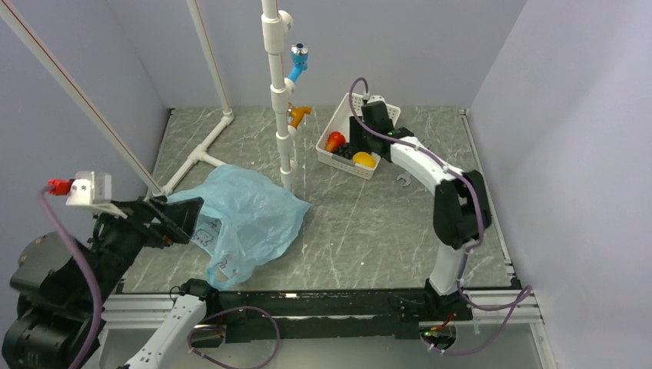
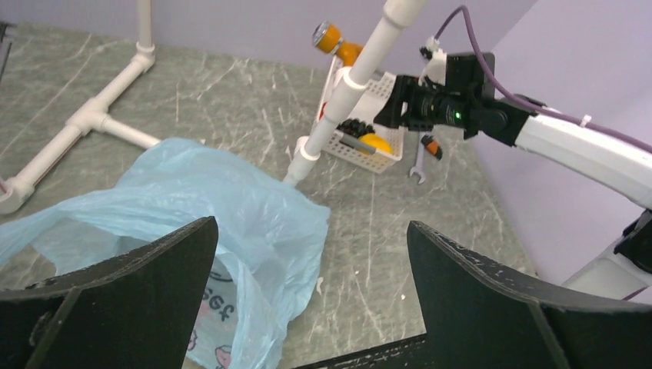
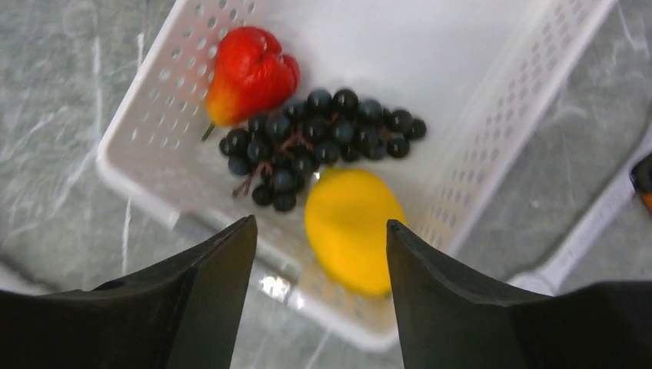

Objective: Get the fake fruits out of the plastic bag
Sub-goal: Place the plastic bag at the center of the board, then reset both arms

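Note:
The light-blue plastic bag [image 1: 246, 211] lies crumpled on the table at the left, also in the left wrist view [image 2: 192, 207]. My left gripper [image 1: 183, 217] is open and empty high above the table. The red-orange fruit [image 3: 247, 73], the dark grapes [image 3: 319, 138] and the yellow fruit [image 3: 352, 229] lie in the white perforated basket [image 3: 477, 131] at the back right [image 1: 338, 161]. My right gripper [image 3: 321, 231] is open and empty, hovering just above the basket over the yellow fruit.
A white PVC pipe stand [image 1: 281, 100] rises mid-table with a frame [image 1: 196, 157] along the left. A silver wrench [image 2: 421, 157] lies right of the basket. Purple walls enclose the table.

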{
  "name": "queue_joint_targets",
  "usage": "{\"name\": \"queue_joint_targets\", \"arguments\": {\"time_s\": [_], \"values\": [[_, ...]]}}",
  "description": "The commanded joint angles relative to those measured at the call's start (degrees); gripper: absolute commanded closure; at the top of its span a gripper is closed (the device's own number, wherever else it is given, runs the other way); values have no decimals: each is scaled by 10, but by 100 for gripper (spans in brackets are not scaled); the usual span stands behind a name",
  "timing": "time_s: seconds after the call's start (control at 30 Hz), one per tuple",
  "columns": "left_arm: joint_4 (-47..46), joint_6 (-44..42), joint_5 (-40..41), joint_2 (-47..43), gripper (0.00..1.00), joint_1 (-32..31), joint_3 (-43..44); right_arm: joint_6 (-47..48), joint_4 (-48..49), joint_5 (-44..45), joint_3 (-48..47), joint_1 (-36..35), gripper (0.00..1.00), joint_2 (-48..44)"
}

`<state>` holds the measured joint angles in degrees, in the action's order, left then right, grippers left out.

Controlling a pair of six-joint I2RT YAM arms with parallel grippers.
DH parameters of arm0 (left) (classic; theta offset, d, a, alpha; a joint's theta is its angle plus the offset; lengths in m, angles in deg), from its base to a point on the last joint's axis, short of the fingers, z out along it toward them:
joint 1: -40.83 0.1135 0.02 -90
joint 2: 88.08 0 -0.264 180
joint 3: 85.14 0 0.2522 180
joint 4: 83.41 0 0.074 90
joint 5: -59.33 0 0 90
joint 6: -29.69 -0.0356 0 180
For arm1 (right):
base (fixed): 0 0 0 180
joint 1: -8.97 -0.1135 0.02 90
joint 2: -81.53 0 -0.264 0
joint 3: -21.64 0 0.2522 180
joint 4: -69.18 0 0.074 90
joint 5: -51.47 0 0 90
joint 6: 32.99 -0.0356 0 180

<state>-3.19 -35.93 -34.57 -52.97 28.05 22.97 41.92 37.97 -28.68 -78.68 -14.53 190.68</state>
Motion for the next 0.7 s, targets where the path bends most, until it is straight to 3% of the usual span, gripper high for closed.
{"name": "queue_joint_targets", "arguments": {"time_s": [0.0,0.3,0.5,0.67], "values": [[-70,5,-20,-33,1,2,24,-34,-37,-12,41,-11,31,-160],[-128,-14,-18,-69,1,2,83,-24,-72,-35,151,-45,1,-490],[-168,-16,-11,-96,1,2,109,-29,-111,-29,125,-53,0,-639],[-206,-17,-5,-115,1,2,122,-29,-146,-20,76,-52,0,-702]]}}
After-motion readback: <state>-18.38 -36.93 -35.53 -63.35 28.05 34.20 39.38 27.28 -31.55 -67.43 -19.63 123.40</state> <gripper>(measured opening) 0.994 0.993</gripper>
